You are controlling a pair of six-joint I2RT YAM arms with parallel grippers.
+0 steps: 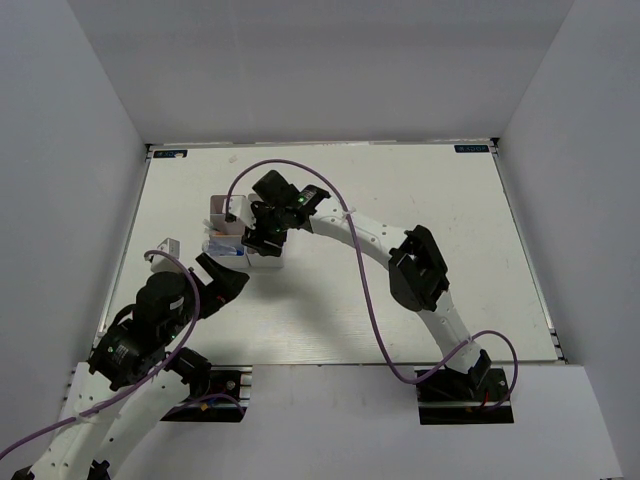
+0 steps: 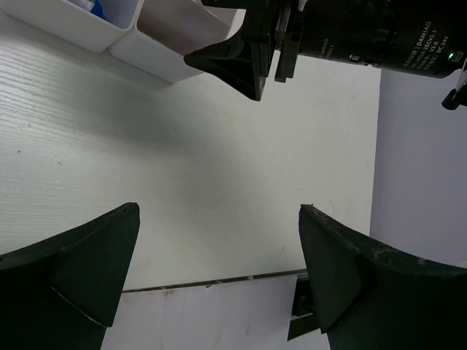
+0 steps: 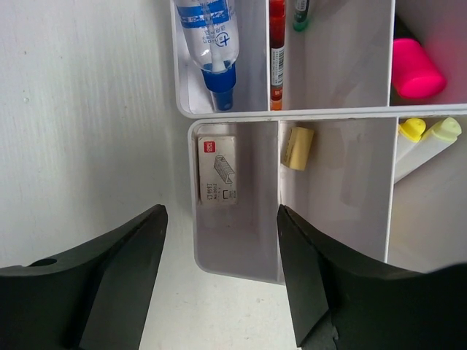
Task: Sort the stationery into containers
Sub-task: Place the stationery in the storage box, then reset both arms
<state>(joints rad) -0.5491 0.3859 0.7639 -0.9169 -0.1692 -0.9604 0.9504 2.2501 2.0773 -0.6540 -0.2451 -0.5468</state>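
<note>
The white organizer (image 3: 187, 182) lies under my right gripper (image 3: 220, 219), which is open and empty above its near corner. In its compartments I see a clear blue-capped tube (image 3: 210, 40), a red pen (image 3: 276, 51), a green pen tip (image 3: 300, 13), a pink highlighter (image 3: 414, 69), two yellow-tipped pens (image 3: 430, 138), a beige eraser (image 3: 298, 148) and a grey staple box (image 3: 217, 169). In the top view the organizer (image 1: 222, 212) is mostly hidden by the right gripper (image 1: 262, 238). My left gripper (image 2: 219, 219) is open and empty over bare table, just in front of the organizer (image 2: 157, 58).
White walls enclose the table on the left, back and right. The right arm (image 1: 415, 265) crosses the middle of the table (image 1: 420, 200). A small white camera (image 1: 166, 245) sits on the left arm's wrist. The table's near edge (image 2: 219, 281) shows in the left wrist view.
</note>
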